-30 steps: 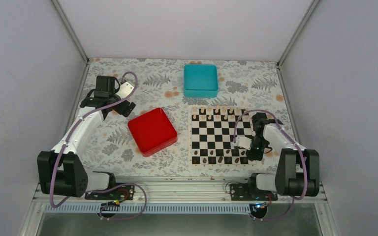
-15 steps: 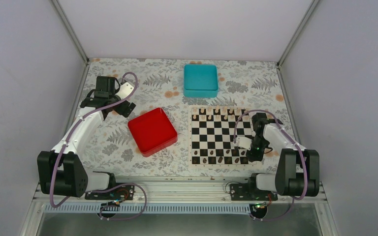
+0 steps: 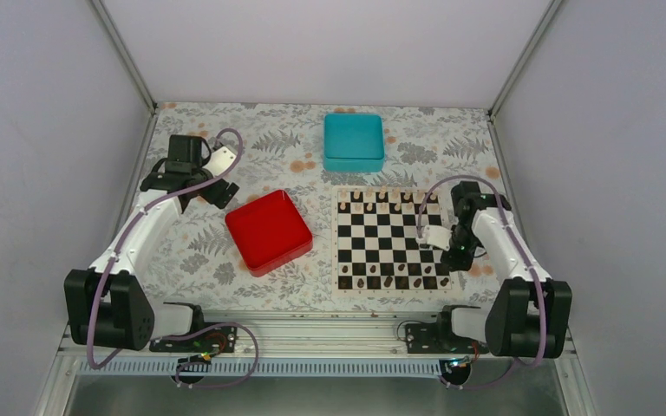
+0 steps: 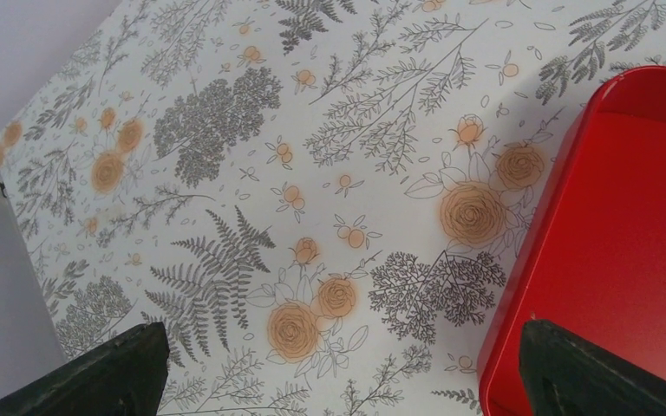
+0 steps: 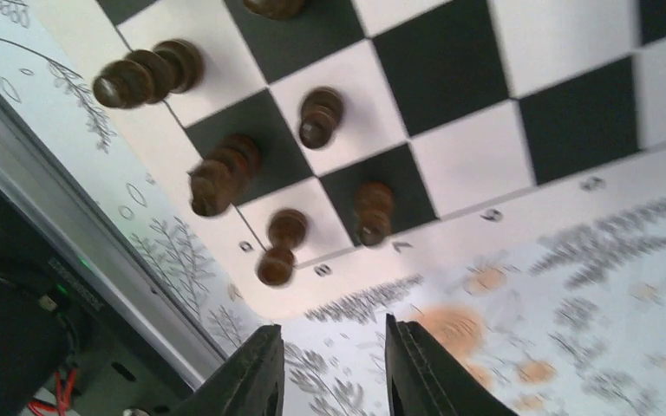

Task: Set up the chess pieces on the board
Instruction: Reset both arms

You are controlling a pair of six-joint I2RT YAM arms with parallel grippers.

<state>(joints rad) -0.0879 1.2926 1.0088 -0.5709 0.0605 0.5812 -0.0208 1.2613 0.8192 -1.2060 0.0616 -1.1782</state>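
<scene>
While the right gripper [image 5: 334, 334] hangs barely parted and empty above the chess pieces [image 5: 321, 117], left gripper [image 4: 342, 334] spread wide, it should rise straight.

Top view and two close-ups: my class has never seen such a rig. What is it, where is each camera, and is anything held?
Two robot arms stand at the near edge of a table. The wide picture is from above; each close-up comes from a wrist camera. On it lie a chessboard, a red tray and a teal box. Dark pieces stand on the board's near rows, pale pieces along its far edge. The left end effector is open by the tray; the right end effector holds nothing.
</scene>
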